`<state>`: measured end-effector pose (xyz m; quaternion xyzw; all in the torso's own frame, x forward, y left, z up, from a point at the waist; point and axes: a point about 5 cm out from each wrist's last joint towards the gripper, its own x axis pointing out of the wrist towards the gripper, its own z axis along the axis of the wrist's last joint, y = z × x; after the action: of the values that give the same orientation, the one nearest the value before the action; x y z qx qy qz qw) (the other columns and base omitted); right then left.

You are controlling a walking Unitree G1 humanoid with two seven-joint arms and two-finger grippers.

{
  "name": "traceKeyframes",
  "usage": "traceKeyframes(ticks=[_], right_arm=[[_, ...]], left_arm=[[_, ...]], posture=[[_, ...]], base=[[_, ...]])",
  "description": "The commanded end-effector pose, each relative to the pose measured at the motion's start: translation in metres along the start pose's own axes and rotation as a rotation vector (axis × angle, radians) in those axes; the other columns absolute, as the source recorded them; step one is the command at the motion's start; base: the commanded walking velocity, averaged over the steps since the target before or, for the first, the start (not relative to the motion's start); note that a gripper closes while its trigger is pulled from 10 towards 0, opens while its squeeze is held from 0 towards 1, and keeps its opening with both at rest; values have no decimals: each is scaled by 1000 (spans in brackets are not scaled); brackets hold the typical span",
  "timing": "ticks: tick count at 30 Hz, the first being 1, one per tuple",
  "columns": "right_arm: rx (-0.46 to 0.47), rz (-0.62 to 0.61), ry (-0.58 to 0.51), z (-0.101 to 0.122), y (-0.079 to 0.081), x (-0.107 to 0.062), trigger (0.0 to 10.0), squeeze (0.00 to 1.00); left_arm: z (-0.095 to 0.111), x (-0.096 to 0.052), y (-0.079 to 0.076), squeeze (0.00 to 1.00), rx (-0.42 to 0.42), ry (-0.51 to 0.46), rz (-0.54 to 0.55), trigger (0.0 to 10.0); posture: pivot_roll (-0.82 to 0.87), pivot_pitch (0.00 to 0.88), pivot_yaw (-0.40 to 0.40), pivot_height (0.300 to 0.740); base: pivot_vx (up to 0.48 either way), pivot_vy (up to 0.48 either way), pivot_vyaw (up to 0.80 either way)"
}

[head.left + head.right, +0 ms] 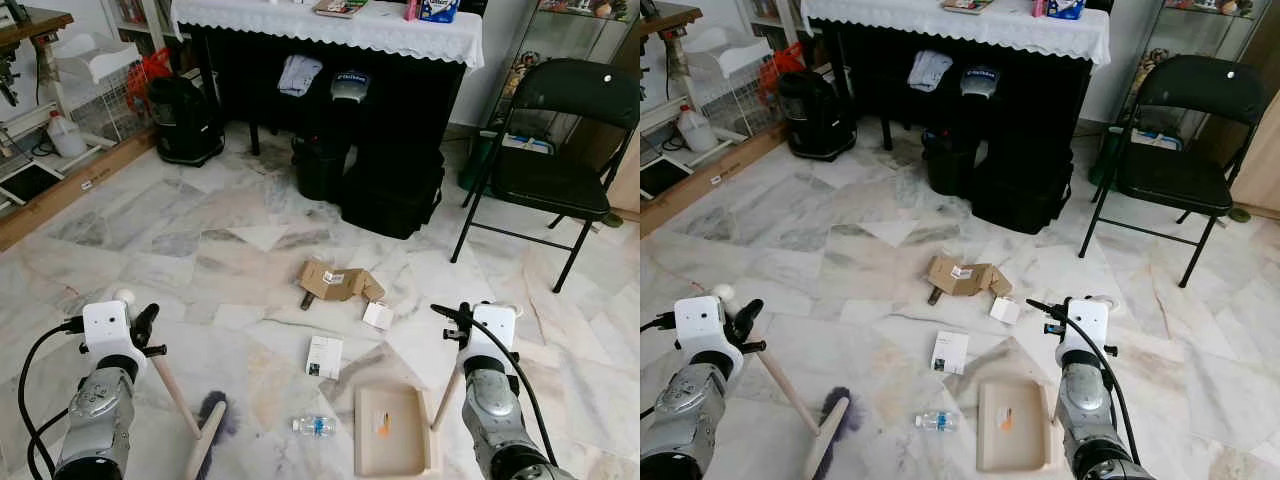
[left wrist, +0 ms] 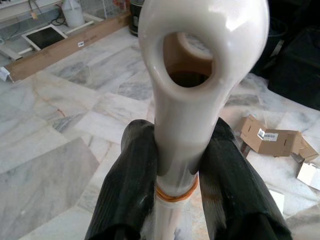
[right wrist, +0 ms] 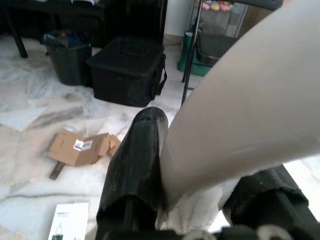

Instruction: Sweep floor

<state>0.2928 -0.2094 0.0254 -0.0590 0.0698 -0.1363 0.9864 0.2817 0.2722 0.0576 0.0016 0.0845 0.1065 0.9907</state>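
Observation:
My left gripper (image 1: 137, 318) is shut on the cream top end of a wooden broom handle (image 2: 192, 75). The broom's head with purple bristles (image 1: 212, 418) rests on the marble floor in front of me. My right gripper (image 3: 200, 172) is shut on the pale handle (image 3: 250, 110) of a beige dustpan (image 1: 392, 432) that lies flat on the floor. Litter lies between them and beyond: a crushed plastic bottle (image 1: 313, 426), a white card (image 1: 323, 356), a small white box (image 1: 378, 316) and a flattened cardboard box (image 1: 335, 282).
A black folding chair (image 1: 555, 150) stands at the right. Ahead is a table with a white lace cloth (image 1: 330, 25), with a black bin (image 1: 320, 165) and black case (image 1: 392, 190) under it. A black vacuum cleaner and a wooden plank (image 1: 70, 190) sit at the left.

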Motion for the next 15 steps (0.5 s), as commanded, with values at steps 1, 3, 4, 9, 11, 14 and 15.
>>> traceKeyframes(ticks=[1, 3, 4, 9, 11, 14, 15], right_arm=[[29, -3, -80, 16, 1, 6, 10000, 0], [36, 0, -85, 18, 2, 7, 10000, 0], [36, 1, -82, 17, 2, 8, 10000, 0], [32, 2, -66, 15, 2, 7, 10000, 0], [41, 6, -47, 11, 3, 6, 10000, 0], [43, 2, -26, 7, 2, 4, 10000, 0], [43, -6, -15, 5, 1, 3, 10000, 0]], left_arm=[[-5, 0, -1, 0, -31, 30, -9, 10000], [-5, 1, 1, 0, -37, 29, -3, 10000], [-5, 1, 1, 0, -39, 30, -2, 10000], [-5, 1, 0, 0, -46, 33, -6, 10000], [-5, 1, -1, 0, -53, 36, -24, 10000], [-4, 2, -2, 0, -71, 40, -41, 10000], [-3, 3, -3, 0, -71, 42, -55, 10000]], posture=[[118, 0, -30, 740], [117, 0, -30, 740], [116, 0, -30, 740], [119, 0, -30, 740], [121, 0, -29, 740], [124, 0, -28, 740], [124, 0, -27, 740]], base=[[0, 0, 0], [0, 0, 0], [0, 0, 0], [0, 0, 0], [0, 0, 0], [0, 0, 0], [0, 0, 0]])
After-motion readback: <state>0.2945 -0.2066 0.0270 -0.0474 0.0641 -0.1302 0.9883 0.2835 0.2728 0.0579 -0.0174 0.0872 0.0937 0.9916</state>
